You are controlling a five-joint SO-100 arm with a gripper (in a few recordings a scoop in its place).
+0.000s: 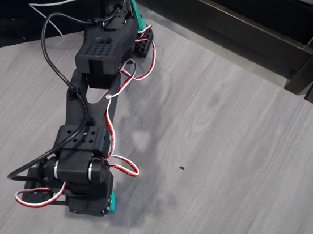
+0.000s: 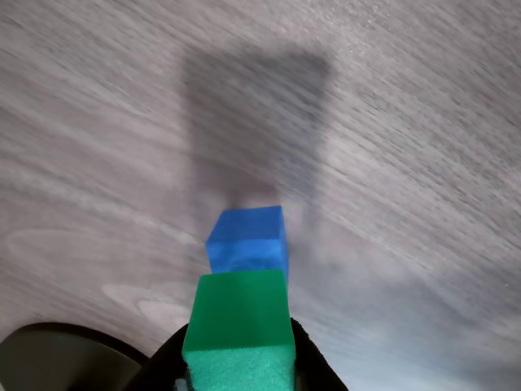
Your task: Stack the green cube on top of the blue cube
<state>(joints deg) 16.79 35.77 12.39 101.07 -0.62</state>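
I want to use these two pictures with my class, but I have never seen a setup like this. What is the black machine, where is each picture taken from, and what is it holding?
The black machine is a small robot arm with red-and-white wires, standing on a grey wood-grain table. The overhead view looks down on the whole arm. The wrist view comes from a camera riding on the arm itself, looking past its gripper. In that view the gripper's two dark fingers clamp a green cube. Just beyond it a blue cube rests on the table. The green cube is not yet on top of it. From above, the arm hides most of this, and a sliver of green shows at its tip.
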